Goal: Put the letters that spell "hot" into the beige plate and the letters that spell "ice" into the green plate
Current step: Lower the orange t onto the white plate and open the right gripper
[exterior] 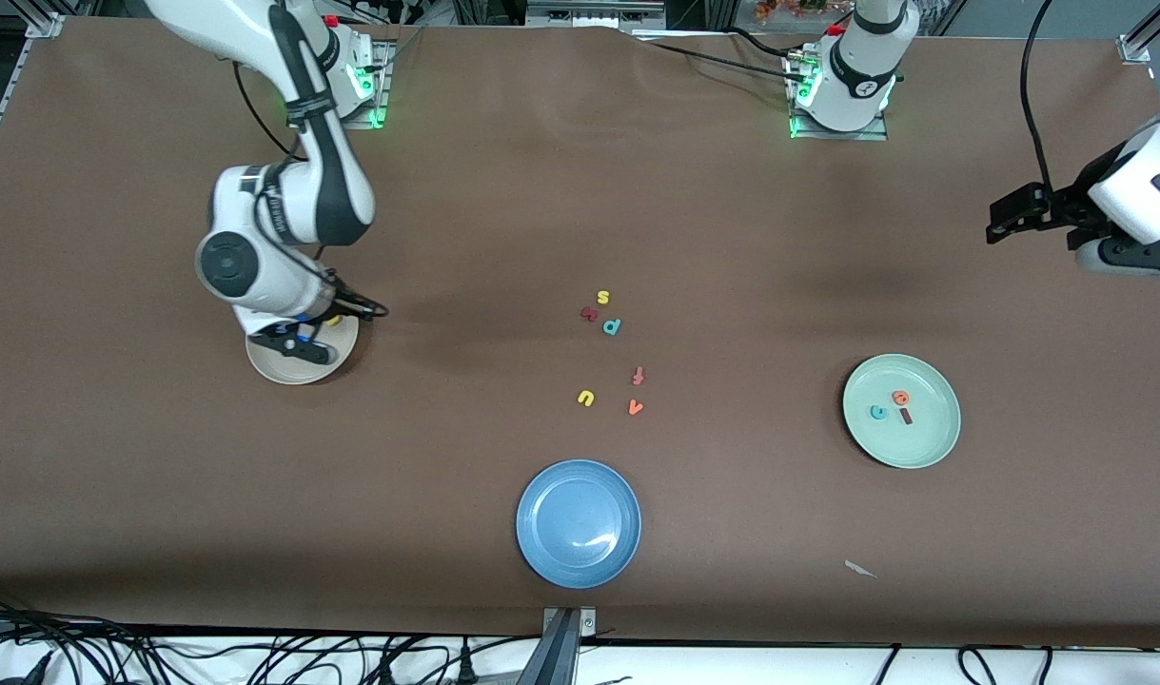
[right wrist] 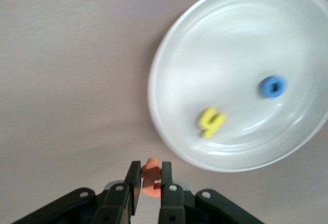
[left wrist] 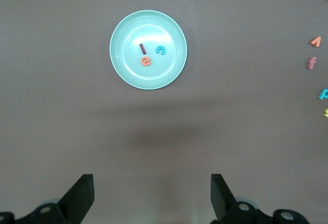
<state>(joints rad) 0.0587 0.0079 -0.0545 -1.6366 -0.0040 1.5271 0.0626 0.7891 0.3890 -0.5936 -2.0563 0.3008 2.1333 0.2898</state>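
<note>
Glossy beige plate (right wrist: 241,75); matt brown table (exterior: 732,238); foam-like orange t (right wrist: 150,175).

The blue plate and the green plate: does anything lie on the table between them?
No. Between the blue plate and the green plate the front view shows only bare table; a small white scrap lies nearer the camera, off that line.

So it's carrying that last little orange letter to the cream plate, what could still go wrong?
The right gripper pinches the orange t by a thin edge; it might slip out early. In the right wrist view the gripper sits outside the beige plate's rim, so releasing now would likely miss. A drop could also bump the yellow h or blue o. The left gripper waits open, well clear.
</note>
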